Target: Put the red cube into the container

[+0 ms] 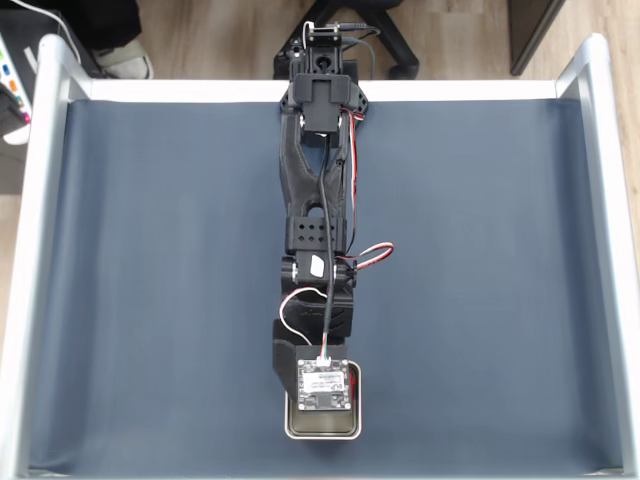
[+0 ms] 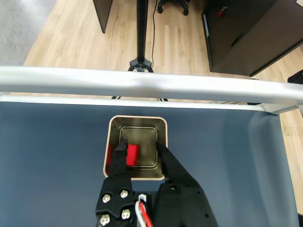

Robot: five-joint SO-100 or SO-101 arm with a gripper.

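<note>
In the wrist view we see the red cube (image 2: 132,154), matte and bright, lying inside the container (image 2: 162,127), left of centre, its edges roughly parallel to the tin's walls. Being a cube, it shows no long axis. Our gripper (image 2: 141,144) hangs over the tin, jaws parted; whether the left fingertip touches the cube, we cannot tell. From the fixed view the tin (image 1: 355,420) sits near the mat's (image 1: 150,280) front edge, under the arm's camera board (image 1: 322,385).

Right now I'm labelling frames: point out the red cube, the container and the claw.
red cube (image 2: 132,154): wrist view, its top face.
container (image 2: 138,117): wrist view, far rim.
claw (image 2: 141,144): wrist view, midway between its fingertips.
</note>
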